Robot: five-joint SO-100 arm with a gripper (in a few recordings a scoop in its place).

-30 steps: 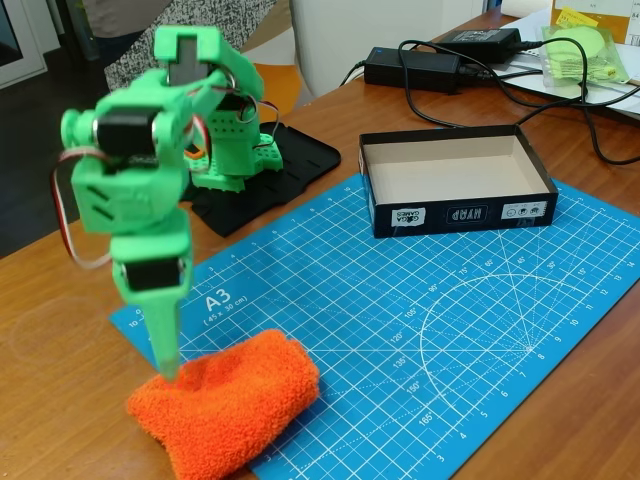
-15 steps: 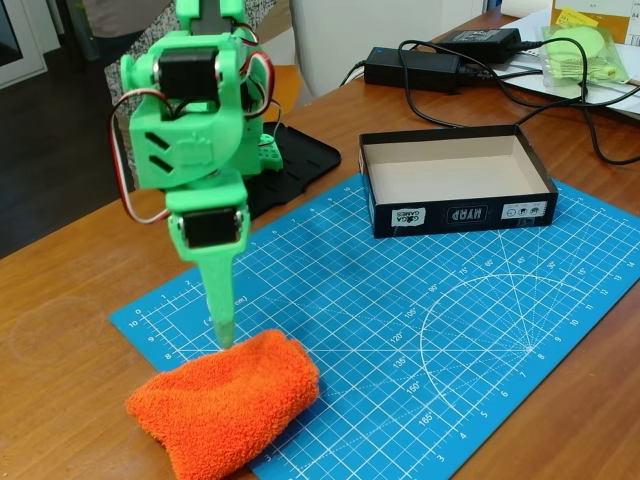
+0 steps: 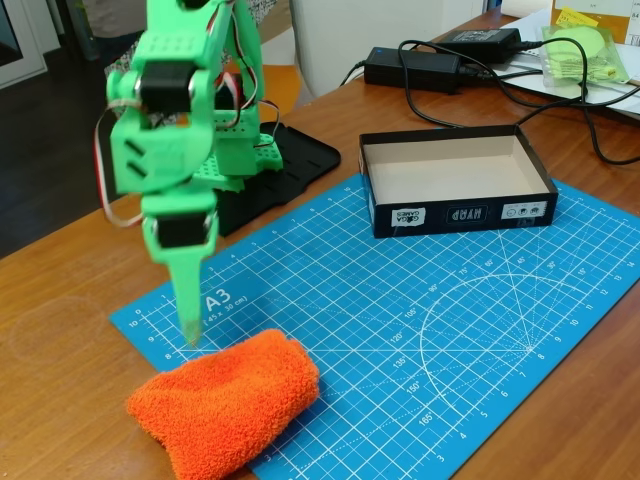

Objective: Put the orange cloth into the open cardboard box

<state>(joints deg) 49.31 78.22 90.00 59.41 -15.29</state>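
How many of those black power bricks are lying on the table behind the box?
2. One power brick lies behind the open cardboard box, with cables running from it. The other power brick sits farther back, toward the right. More could be hidden beyond the picture's edge.

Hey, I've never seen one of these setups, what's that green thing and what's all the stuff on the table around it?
The green thing is a small robot arm ending in a two-finger gripper, seen by one fixed camera from the side, looking down at the table. The gripper's pointed tip hangs just above the orange cloth and holds nothing; whether its fingers are open, I cannot tell. The cloth lies on the near-left corner of a blue cutting mat. At the mat's far edge sits the open cardboard box, empty. Behind it lie black power adapters with cables, and a pale green item in a clear bag.
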